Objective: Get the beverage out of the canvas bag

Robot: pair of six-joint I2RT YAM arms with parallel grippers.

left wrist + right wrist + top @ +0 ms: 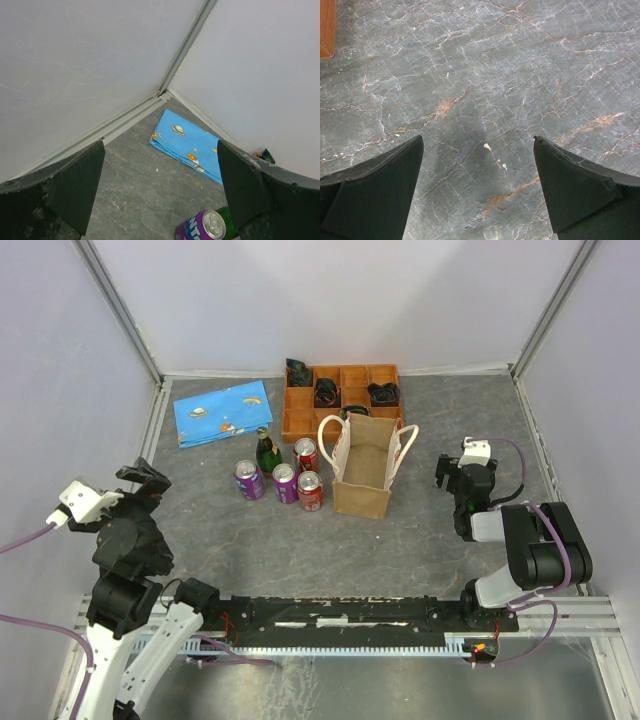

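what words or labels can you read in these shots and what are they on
"NT": part of a word on the purple can in the left wrist view; the rest is cut off.
Red cans and green bottle: labels too small to read.
Blue cloth: planet pictures, no words.
Canvas bag: no print visible.

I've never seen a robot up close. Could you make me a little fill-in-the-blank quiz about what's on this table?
1. The canvas bag stands upright next to the orange compartment ____.
2. Left of it stand four cans and one green ____.
3. Two cans are purple, two are ____.
4. The left gripper and the right gripper are both ____, holding nothing.
Missing words: tray, bottle, red, open.
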